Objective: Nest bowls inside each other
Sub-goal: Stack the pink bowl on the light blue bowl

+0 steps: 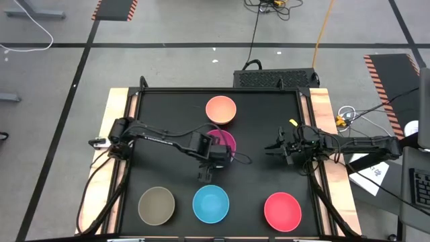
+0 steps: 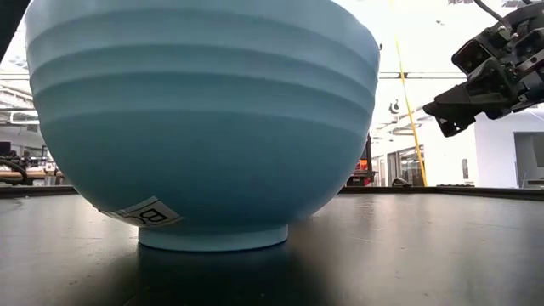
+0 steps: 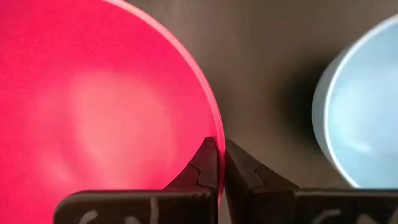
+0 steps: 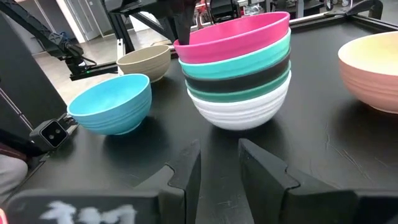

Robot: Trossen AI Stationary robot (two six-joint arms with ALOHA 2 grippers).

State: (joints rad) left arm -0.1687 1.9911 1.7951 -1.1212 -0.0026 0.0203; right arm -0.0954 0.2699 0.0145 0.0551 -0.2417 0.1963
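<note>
1. As I scan from the left edge of the black tabletop [image 1: 269, 114], the olive-brown bowl [image 1: 156, 205] comes first. It stands alone in the front row, upright and open side up.
2. Next to it in the same row is the light blue bowl [image 1: 211, 204], apart from its neighbours. It fills most of the low view, where a white label [image 2: 140, 212] shows near its foot.
3. The left arm reaches in from the left side toward mid-tabletop. The left pincer [image 3: 221, 152] is together, with the thin rim of the magenta bowl [image 4: 236, 34] clamped between its two fingers. The light blue bowl lies just off to one side of that grip.
4. The magenta bowl tops a nested stack at the centre. Under it come the teal bowl [image 4: 249, 56], the black bowl [image 4: 242, 78], the dark green bowl [image 4: 249, 93] and the white bowl [image 4: 239, 112]. The white one rests on the tabletop.
5. Just behind the stack, toward the far edge, the peach-orange bowl [image 1: 220, 109] stands by itself. It is near the stack, but I cannot tell whether they touch.
6. Farther right in the front row stands the red bowl [image 1: 282, 211], well apart from the stack.
7. The right pincer [image 4: 217, 152] hangs above the tabletop on the right side, pointing at the stack. Its fingers are apart and hold nothing.
</note>
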